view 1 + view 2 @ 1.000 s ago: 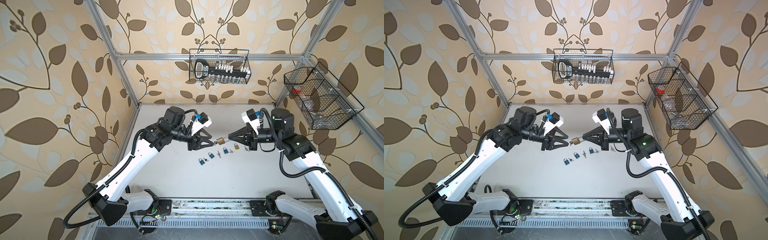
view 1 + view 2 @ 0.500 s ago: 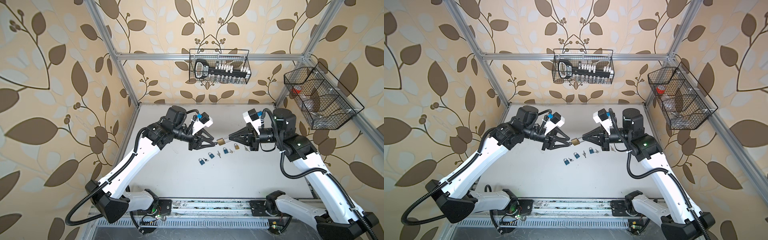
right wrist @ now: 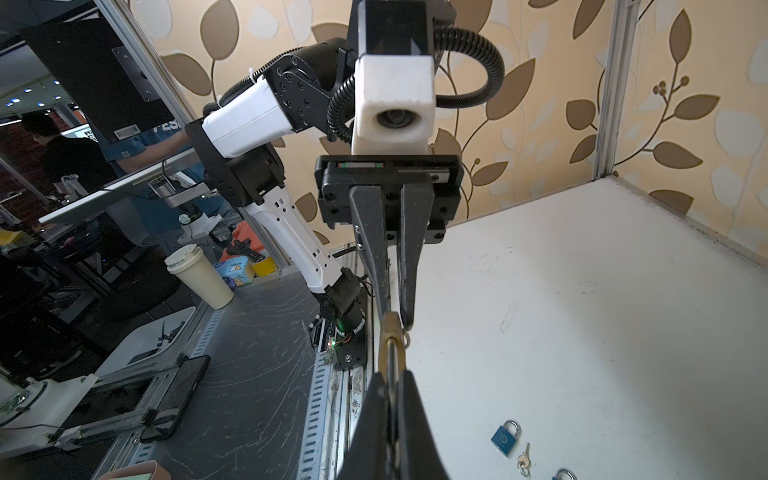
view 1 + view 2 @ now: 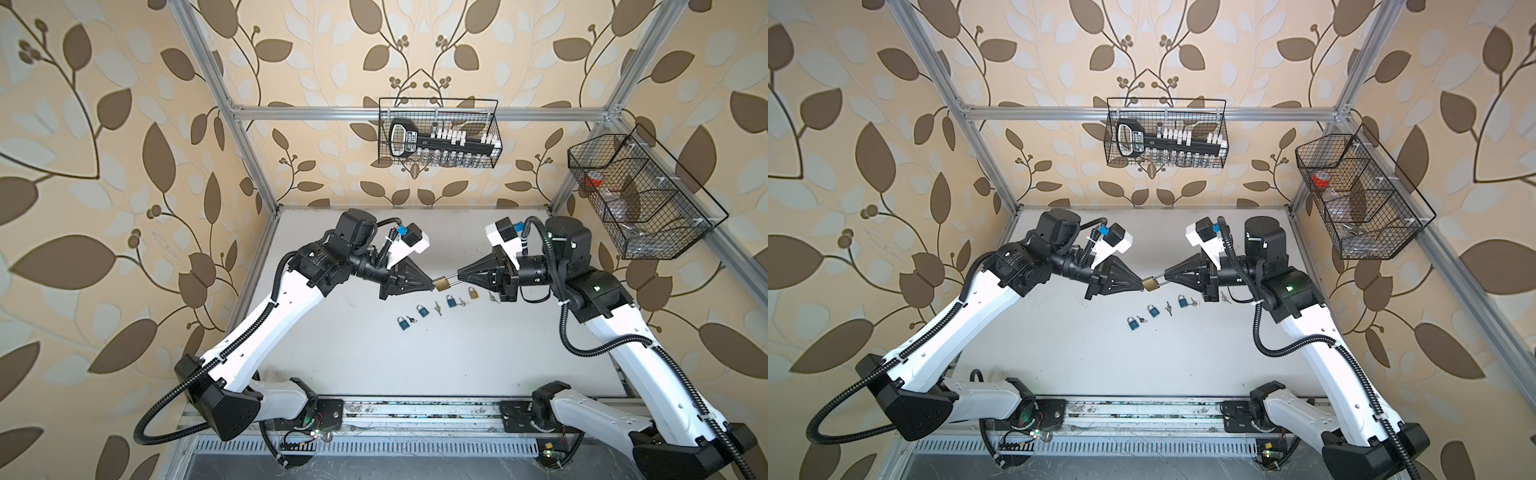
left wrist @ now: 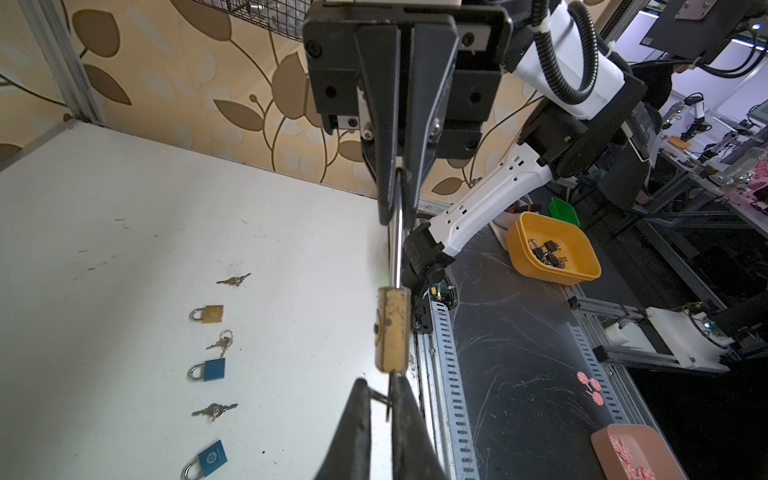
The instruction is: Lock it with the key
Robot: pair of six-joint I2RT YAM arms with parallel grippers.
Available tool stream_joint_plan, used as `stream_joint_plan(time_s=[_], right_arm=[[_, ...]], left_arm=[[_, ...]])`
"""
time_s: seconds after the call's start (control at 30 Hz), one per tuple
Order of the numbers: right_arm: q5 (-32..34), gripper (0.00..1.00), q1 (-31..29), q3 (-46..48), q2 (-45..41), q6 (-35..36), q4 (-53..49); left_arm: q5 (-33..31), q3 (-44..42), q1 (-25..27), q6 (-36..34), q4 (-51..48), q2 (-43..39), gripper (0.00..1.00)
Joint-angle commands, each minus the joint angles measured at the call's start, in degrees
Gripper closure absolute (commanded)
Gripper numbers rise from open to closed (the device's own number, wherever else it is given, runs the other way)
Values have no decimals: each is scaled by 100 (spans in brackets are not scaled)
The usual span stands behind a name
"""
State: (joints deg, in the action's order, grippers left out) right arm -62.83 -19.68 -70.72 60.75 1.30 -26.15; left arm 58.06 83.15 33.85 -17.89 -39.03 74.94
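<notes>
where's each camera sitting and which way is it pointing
both top views: high at the front, facing down at the table and back wall; both arms show whole.
left wrist: on the left arm, looking along the left gripper and its key toward the right gripper.
right wrist: on the right arm, looking along the right gripper toward the left gripper and its camera.
shared: all four show the brass padlock between the grippers.

Both arms reach in toward the middle, left gripper (image 4: 430, 285) and right gripper (image 4: 459, 274) nearly tip to tip. The right one is pinched tight; the left is narrowed, perhaps not fully.
</notes>
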Motion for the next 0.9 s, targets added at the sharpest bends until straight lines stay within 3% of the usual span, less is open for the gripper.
stream_joint_plan(time_s=[0.0, 0.2, 0.4, 0.87], right_arm=[[-151, 100, 19, 67, -36, -7, 172], [-92, 100, 18, 102, -46, 17, 194], [-7, 100, 25, 173, -133, 76, 203], [904, 100, 185, 339, -1036, 353, 416]], left_arm=[[205, 242, 71, -84, -45, 29, 88], [214, 257, 70, -128, -87, 21, 100], [212, 180, 75, -147, -70, -92, 100], [-183, -385, 65, -168, -351, -518, 100]])
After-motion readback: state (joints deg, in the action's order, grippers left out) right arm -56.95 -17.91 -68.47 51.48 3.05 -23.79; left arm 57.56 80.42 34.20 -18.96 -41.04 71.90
